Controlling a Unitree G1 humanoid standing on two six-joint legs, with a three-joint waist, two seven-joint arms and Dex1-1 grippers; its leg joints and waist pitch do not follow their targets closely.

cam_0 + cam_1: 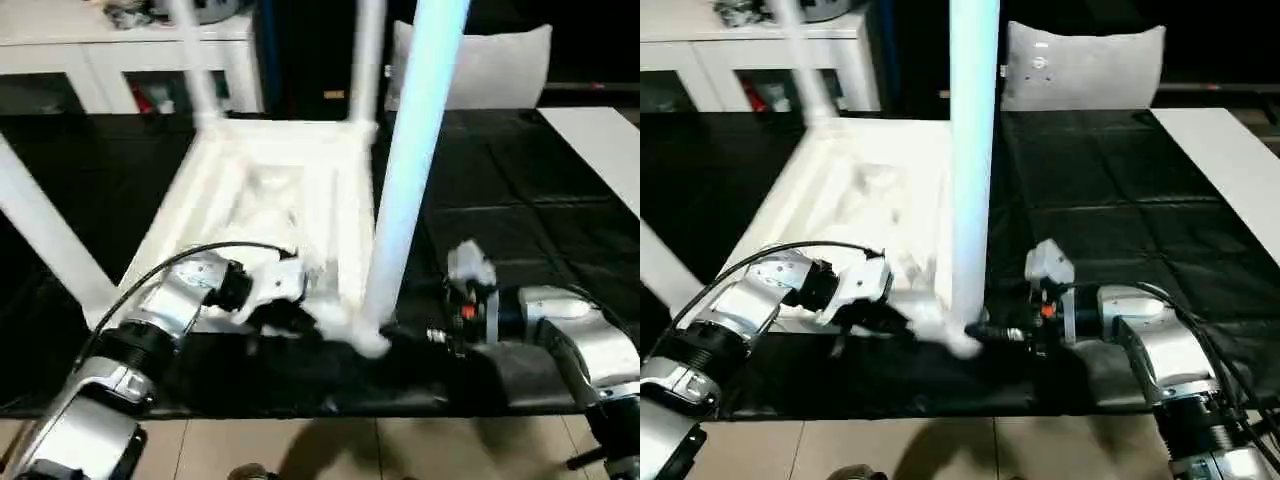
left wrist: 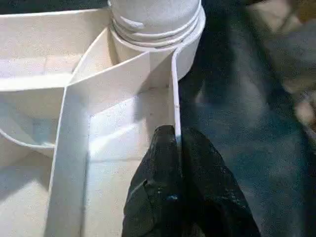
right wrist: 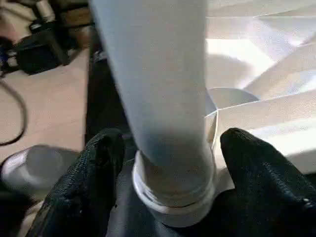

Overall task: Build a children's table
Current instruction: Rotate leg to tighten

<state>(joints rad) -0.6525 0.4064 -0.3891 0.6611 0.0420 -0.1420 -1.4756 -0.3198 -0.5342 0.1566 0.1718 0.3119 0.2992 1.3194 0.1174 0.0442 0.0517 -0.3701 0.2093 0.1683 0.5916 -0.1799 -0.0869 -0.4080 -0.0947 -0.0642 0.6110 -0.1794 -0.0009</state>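
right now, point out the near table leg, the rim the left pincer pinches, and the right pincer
near table leg [image 1: 973,150], right eye view, mid shaft
table rim [image 2: 175,98], left wrist view, thin wall
left pincer [image 2: 178,163], left wrist view
right pincer [image 3: 170,148], right wrist view, between fingertips

Your left arm [image 1: 150,330] reaches forward and inward, its wrist bent toward the middle, and the left gripper [image 2: 176,148] is pinched tight on a thin upright rib of the children's table [image 1: 270,190]. Your right arm [image 1: 1150,340] comes in level from the other side; the right gripper [image 3: 168,148] stands spread, one black finger [image 3: 94,168] either side of the near leg's [image 1: 973,150] base, neither clearly pressing it.
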